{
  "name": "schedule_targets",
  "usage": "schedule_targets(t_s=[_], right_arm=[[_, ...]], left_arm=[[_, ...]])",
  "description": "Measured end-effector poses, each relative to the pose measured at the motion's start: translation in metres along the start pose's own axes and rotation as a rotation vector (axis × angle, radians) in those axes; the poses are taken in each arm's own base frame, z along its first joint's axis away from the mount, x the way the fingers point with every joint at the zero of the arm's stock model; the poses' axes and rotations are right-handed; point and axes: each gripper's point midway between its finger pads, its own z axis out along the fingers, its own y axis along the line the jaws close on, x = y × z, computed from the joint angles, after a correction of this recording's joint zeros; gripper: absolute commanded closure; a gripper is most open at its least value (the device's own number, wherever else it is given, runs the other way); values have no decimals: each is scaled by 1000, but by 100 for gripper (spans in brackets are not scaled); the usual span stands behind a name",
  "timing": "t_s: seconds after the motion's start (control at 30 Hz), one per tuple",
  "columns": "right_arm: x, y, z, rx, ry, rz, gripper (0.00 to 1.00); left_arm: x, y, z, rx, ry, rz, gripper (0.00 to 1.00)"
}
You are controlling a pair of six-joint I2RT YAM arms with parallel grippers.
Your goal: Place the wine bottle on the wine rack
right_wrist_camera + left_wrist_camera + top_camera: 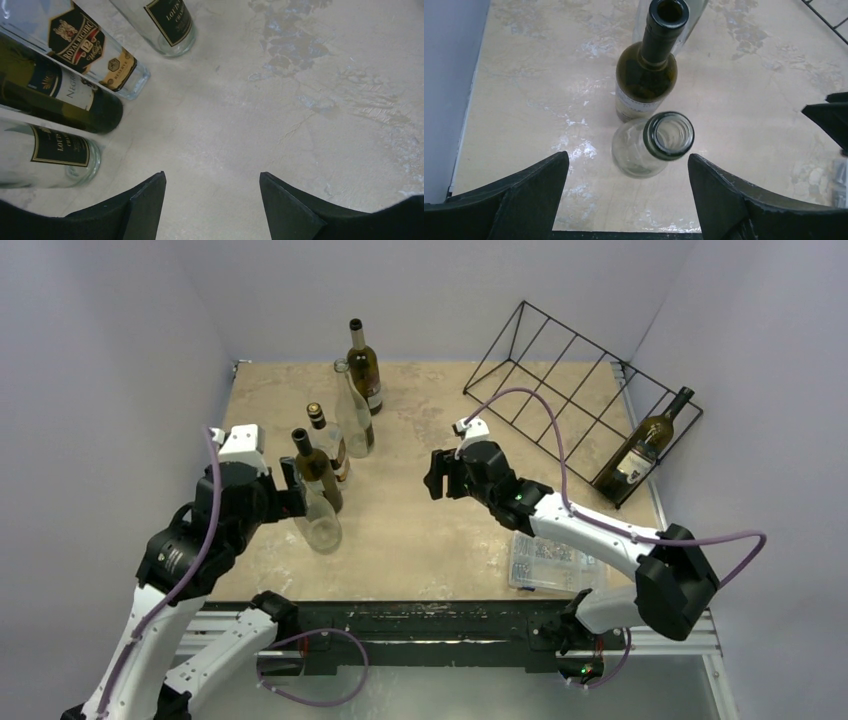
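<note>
Hovering by the left edge of the desk (430,540), the left tool (628,162) gapes before an upright clear wine bottle (644,150); the right tool (212,180), also apart, hangs mid-desk; wine rack (580,405) at far right corner.

The wine rack (583,400) — a black thin-wire frame of parallel bars — sits tilted at the far right of the table (420,530). A green wine bottle (640,450) with a pale label lies in its right-hand slot, neck up. At the left a clear wine bottle (651,145) stands upright, uncorked — just beside a dark green bottle (646,80).
</note>
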Motion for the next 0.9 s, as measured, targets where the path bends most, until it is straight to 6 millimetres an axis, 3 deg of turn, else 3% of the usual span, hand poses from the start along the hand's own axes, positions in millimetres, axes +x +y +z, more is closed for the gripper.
schedule_targets(t_s=[0.27,0.47,0.9], right_arm=[[-5,-1,-17,-24,-51,11,20],[-3,-3,-23,-28,-60,11,18],[3,-6,-21,-24,-49,10,11]], left_arm=[[-5,-6,36,-90,53,25,22],[-13,-14,47,-78,37,21,37],[5,-17,60,-65,74,32,43]])
